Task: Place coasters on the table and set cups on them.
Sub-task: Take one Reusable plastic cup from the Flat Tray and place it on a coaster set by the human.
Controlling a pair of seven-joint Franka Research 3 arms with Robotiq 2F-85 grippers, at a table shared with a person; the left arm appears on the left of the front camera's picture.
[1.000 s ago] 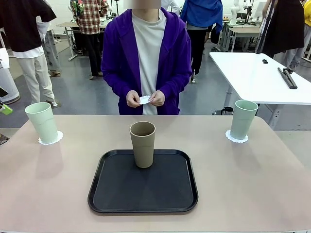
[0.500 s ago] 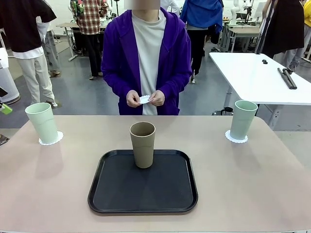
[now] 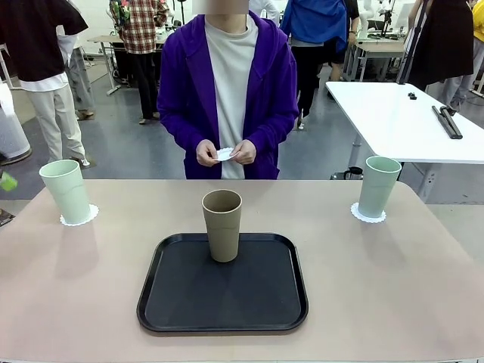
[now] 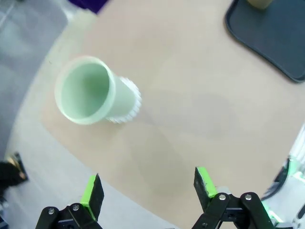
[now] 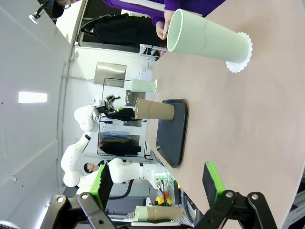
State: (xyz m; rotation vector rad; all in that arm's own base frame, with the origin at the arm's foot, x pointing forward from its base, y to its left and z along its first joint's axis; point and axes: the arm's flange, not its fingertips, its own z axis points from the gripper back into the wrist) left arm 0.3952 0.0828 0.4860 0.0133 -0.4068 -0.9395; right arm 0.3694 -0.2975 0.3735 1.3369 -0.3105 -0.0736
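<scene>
From my seat the front view is bright and even, lit from overhead. The tan cup [image 3: 222, 223] and the two mint cups [image 3: 66, 189] throw only faint, soft shadows toward me across the table [image 3: 378, 287], and the black tray [image 3: 223, 321] has a dull sheen along its rim. My left wrist view is soft throughout: the left mint cup [image 4: 88, 90] looks smeared, and the table's edge bows with the wide lens. The right wrist view is crisper, with one glaring light panel [image 5: 33, 98].

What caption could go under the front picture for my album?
Tan cup waits on the black tray, two green cups stand on coasters, a person holds another coaster.
</scene>
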